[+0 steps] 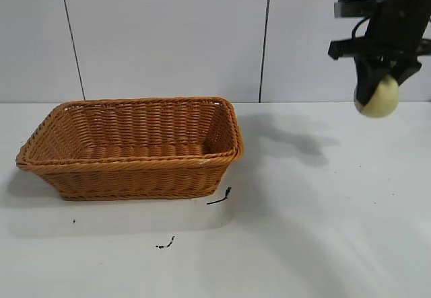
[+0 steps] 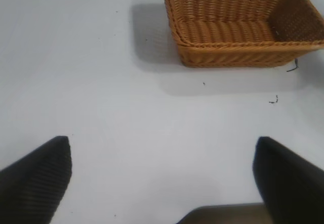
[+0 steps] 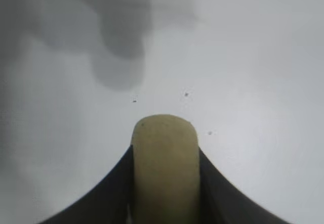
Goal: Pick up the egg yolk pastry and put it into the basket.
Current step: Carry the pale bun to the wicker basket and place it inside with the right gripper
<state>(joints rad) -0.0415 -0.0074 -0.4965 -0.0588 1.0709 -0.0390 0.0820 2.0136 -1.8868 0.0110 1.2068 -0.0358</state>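
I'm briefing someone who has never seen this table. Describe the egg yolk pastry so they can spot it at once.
Start at the big orange-brown wicker basket on the white table, then look to the far right, well above the tabletop. There the right gripper is shut on the egg yolk pastry, held in the air. It is a small, round, pale yellow lump, the only thing off the table.

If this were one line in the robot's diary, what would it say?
right gripper: shut on egg yolk pastry, raised above table | basket: empty, to the left | left gripper: open, parked
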